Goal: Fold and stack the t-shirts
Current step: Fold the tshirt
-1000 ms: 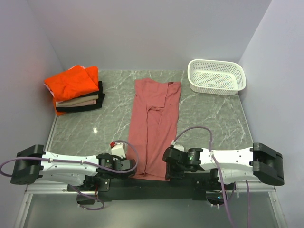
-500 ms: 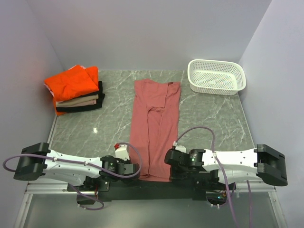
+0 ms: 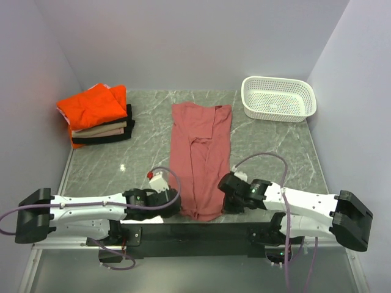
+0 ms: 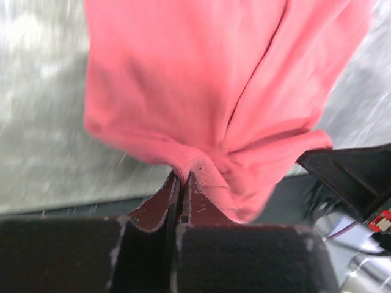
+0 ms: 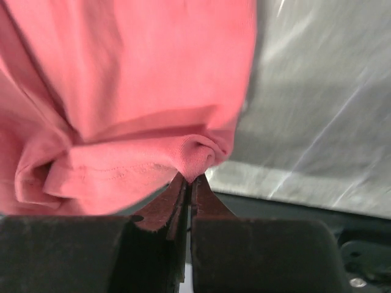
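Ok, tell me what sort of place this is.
Probably a robot lab test cell: bare pale walls box in a marble-patterned table, a left arm and right arm sit at its near edge, with a salmon t-shirt, folded stack and white basket laid out.

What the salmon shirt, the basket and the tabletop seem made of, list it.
The salmon shirt: soft knit cloth, probably cotton jersey, matte; it bunches in folds and shows a stitched hem. The basket: white plastic, slight sheen, moulded with rows of holes. The tabletop: grey marble-look surface, polished, with white veins and glints; stone or laminate, cannot tell.
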`<state>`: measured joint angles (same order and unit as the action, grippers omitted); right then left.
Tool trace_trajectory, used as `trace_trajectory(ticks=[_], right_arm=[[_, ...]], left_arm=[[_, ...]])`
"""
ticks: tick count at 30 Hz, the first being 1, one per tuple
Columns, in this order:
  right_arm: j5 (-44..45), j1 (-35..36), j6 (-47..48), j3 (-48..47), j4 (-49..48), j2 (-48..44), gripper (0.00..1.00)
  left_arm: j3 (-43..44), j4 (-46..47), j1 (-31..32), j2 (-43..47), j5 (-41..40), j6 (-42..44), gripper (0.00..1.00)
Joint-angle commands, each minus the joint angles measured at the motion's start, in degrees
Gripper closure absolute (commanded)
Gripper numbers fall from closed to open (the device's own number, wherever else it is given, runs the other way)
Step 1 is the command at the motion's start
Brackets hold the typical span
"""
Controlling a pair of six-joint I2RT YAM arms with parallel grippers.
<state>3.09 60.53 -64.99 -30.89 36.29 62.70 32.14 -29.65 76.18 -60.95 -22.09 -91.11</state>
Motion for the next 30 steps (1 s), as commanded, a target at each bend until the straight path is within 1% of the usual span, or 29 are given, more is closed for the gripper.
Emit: trace_trajectory(ticks=[1,2,4,6,10,14,19,22,30], right_arm=[[3.5,-4.4,7.2,-5.3,-0.8,0.1,1.00],[3.6,-5.6,9.4,-6.1,-0.8,0.6,1.00],[3.7,-7.9,12.4,-7.9,-1.9,2.5,1.00],[3.4,-10.2,14.4,-9.7,-3.2,5.2,1.00],[3.8,-12.7,19.3,-13.9,-3.3,9.7,1.00],[3.6,-15.9,22.7,-16.6,-4.4,13.9,1.00],[2.8,-20.0,27.0,-20.2,-5.4,17.8,1.00],[2.5,-22.6,29.5,-22.6,-5.4,20.8,1.00],[1.8,-29.5,34.9,-30.9,-4.8,28.8,1.00]], left_arm=[[-0.3,7.6,-5.2,0.5,2.5,7.1,0.99],[0.4,7.9,-7.3,0.3,2.8,9.3,0.99],[1.3,8.4,-9.5,-0.5,2.5,11.5,0.99],[1.8,9.3,-13.4,-1.4,2.8,14.8,1.00],[2.0,15.2,-20.9,-3.6,4.9,22.1,0.99],[5.1,18.4,-24.8,-7.3,5.5,27.8,1.00],[9.0,21.9,-30.2,-13.9,9.2,35.0,0.99],[13.5,22.4,-33.9,-18.4,10.7,38.4,0.99],[20.0,25.3,-39.6,-26.9,14.1,44.3,0.99]])
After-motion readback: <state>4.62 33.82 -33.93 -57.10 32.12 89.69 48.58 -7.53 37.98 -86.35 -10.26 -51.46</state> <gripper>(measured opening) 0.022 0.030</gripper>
